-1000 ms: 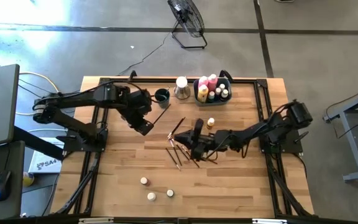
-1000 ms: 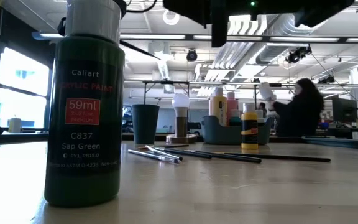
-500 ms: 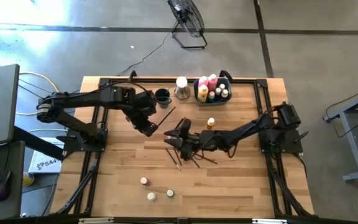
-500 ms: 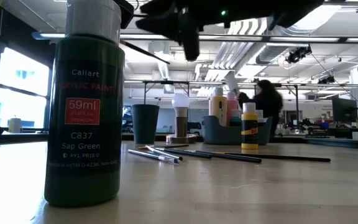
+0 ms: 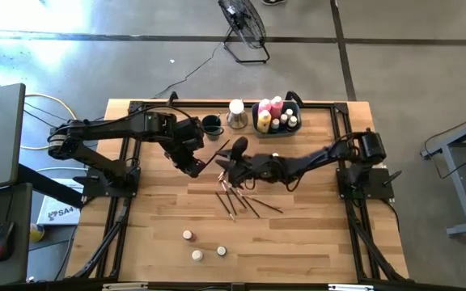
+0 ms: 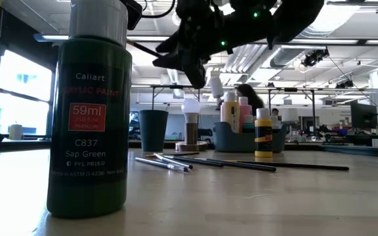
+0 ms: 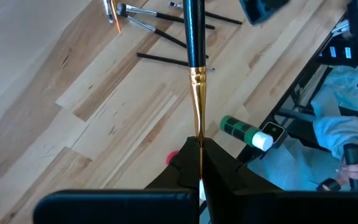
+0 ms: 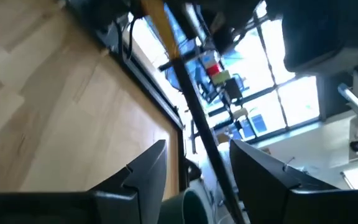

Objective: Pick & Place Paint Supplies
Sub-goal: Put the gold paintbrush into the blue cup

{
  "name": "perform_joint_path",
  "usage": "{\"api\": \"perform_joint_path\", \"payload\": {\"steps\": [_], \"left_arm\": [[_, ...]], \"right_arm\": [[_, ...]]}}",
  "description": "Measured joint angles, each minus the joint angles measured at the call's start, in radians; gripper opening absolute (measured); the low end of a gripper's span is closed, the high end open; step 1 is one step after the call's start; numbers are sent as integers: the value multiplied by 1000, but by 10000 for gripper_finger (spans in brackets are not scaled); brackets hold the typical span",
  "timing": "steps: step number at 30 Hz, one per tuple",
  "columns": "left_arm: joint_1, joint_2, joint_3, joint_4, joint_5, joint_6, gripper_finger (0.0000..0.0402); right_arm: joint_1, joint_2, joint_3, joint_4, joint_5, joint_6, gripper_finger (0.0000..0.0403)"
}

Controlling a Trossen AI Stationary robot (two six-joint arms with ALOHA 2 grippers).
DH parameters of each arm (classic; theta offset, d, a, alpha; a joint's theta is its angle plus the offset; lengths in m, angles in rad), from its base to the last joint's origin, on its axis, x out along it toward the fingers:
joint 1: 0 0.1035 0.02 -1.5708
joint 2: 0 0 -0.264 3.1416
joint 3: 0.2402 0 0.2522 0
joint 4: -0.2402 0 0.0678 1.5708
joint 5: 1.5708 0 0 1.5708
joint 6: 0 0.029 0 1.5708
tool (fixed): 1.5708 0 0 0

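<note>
While the left gripper (image 7: 199, 163) pinches a dark-handled brush (image 7: 195, 56) above the table (image 5: 314, 234), right gripper (image 8: 194, 158) fingers parted around its handle, loose brushes (image 5: 245, 202) lying below.

Big green Sap Green paint bottle (image 6: 90, 111) up close, left. Brushes (image 6: 241, 163) flat on table (image 6: 241, 203) mid-distance. Yellow bottle (image 6: 262, 134) upright beside grey-blue bin (image 6: 241, 139). Dark cup (image 6: 153, 130), white-topped pot (image 6: 190, 123) behind. Dark arm (image 6: 241, 26) overhead.
</note>
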Motion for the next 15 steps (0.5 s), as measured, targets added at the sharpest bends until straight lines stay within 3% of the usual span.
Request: {"api": "perform_joint_path", "payload": {"steps": [15], "left_arm": [[0,0,0,0,20,0,0]], "right_arm": [[-72,0,0,1,5,3,120]]}}
